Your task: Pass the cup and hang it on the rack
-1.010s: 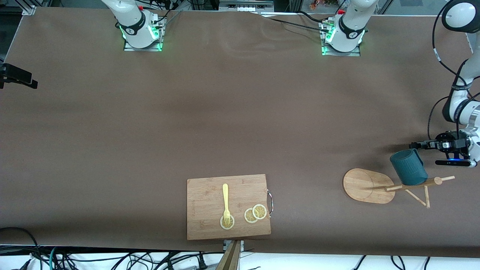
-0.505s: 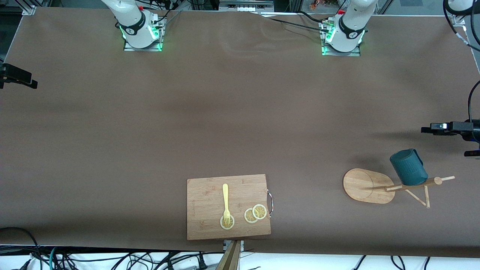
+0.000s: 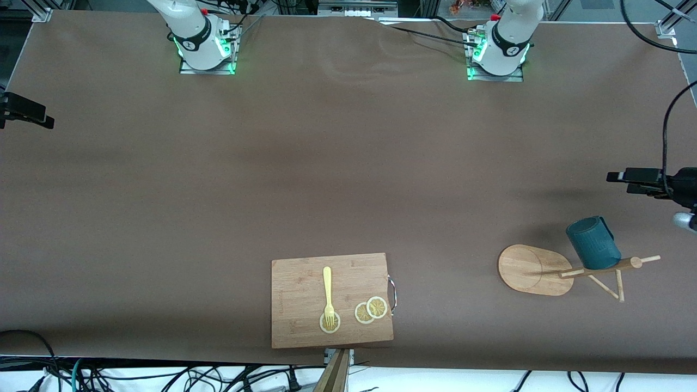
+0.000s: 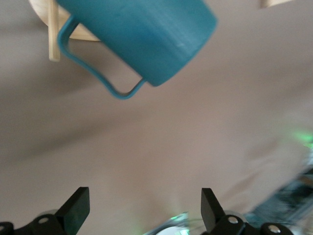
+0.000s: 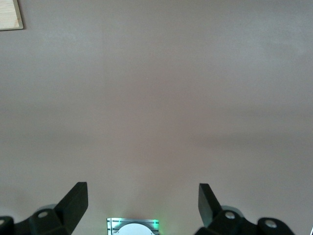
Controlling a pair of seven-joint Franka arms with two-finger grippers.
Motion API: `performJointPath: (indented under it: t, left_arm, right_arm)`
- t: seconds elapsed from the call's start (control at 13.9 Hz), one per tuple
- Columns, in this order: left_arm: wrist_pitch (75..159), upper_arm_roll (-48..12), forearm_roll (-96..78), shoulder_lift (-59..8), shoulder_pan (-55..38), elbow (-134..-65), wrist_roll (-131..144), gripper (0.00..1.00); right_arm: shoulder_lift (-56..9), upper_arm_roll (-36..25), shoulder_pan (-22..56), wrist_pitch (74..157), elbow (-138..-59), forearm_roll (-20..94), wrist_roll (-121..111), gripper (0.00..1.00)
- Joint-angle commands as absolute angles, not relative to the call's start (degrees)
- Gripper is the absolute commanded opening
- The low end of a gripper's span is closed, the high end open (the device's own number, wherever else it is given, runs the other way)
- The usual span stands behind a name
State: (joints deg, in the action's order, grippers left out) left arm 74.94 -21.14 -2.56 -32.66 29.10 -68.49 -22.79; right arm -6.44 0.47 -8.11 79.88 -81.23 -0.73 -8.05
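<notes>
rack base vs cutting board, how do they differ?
Shape: the rack has an oval base, while the cutting board is rectangular with a metal handle on one edge.
Load: the rack carries the cup on one of its pegs; the cutting board holds a fork and lemon slices lying flat.
Place: the rack is toward the left arm's end of the table; the cutting board lies nearer the front camera.
Both are light wood.
</notes>
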Motion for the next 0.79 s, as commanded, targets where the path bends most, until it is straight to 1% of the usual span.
performJointPath:
  t: [0.0, 0.14, 0.29, 0.43, 0.72]
  left_arm:
    - [77.4, -20.0, 5.3, -27.2, 22.4, -71.3, -19.9, 1.0]
    - [79.1, -20.0, 5.7, -26.1, 18.9, -71.5, -17.3, 1.0]
    - [81.2, -20.0, 7.5, -23.4, 14.4, -73.8, -12.3, 1.0]
    - [81.8, -20.0, 11.1, -21.2, 8.9, -74.8, -8.2, 1.0]
    - [82.6, -21.2, 10.3, -19.0, 8.3, -75.1, -7.2, 1.0]
  right_arm:
    - [-6.7, 0.6, -8.5, 79.7, -80.5, -0.7, -9.2, 1.0]
    - [-6.7, 0.6, -8.5, 79.7, -80.5, -0.7, -9.2, 1.0]
    - [-6.7, 0.6, -8.5, 79.7, -80.5, -0.7, -9.3, 1.0]
    - [-6.7, 0.5, -8.5, 79.7, -80.4, -0.6, -9.2, 1.0]
    - [-6.7, 0.5, -8.5, 79.7, -80.5, -0.6, -9.2, 1.0]
